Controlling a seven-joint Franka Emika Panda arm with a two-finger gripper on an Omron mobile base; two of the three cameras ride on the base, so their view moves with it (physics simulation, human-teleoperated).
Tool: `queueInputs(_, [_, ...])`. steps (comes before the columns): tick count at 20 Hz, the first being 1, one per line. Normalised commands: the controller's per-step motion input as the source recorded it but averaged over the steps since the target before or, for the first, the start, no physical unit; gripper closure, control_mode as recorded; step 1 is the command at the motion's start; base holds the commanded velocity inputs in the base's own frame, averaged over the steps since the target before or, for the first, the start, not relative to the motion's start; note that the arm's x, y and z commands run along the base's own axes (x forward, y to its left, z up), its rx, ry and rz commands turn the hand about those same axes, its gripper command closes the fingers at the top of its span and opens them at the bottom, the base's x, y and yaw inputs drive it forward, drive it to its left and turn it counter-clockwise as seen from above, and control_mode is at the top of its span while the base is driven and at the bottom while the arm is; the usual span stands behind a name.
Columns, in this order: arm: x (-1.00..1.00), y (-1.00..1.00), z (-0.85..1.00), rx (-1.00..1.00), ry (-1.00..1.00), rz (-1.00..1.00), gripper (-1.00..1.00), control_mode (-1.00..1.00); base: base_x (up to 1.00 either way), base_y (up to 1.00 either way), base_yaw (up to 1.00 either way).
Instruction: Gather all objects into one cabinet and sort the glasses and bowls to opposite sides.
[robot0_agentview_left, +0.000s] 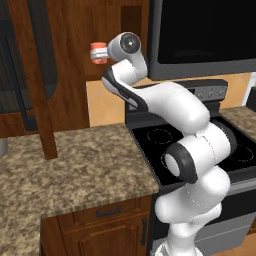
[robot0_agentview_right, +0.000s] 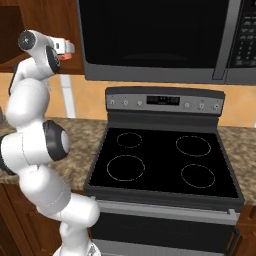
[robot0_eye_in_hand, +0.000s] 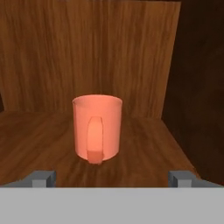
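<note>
A salmon-orange cup (robot0_eye_in_hand: 97, 129) stands upright on the plank shelf (robot0_eye_in_hand: 30, 140) of the reddish-brown cabinet, its handle turned toward me. My gripper (robot0_eye_in_hand: 113, 178) hangs just in front of it, open, with one fingertip (robot0_eye_in_hand: 43, 178) far to the left and the other far to the right of the cup, and nothing between them. The cup sits well clear of the dark side wall at the shelf's right end. In the base views my arm (robot0_agentview_left: 165, 107) reaches up and left to cabinet height. The bowl and the other cups are out of view.
An open dark-panelled cabinet door (robot0_agentview_left: 42, 55) hangs left of the arm. Below lies a speckled granite counter (robot0_agentview_left: 80, 160). A black stove (robot0_agentview_right: 160, 160) stands to the right with a microwave (robot0_agentview_right: 155, 40) above it. Base cabinets with black handles (robot0_agentview_left: 107, 212) sit under the counter.
</note>
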Motion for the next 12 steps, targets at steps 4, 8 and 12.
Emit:
queueInputs(4, [0.29,0.20,-0.01,0.00,0.04,-0.02,-1.00,-1.00,0.00,0.00,0.00])
queueInputs(8, [0.30,0.06,0.00,0.00,0.01,-0.02,-1.00,-1.00,0.00,0.00,0.00])
queueInputs(12, [0.27,0.10,-0.03,0.00,0.05,-0.01,-1.00,-1.00,0.00,0.00,0.00])
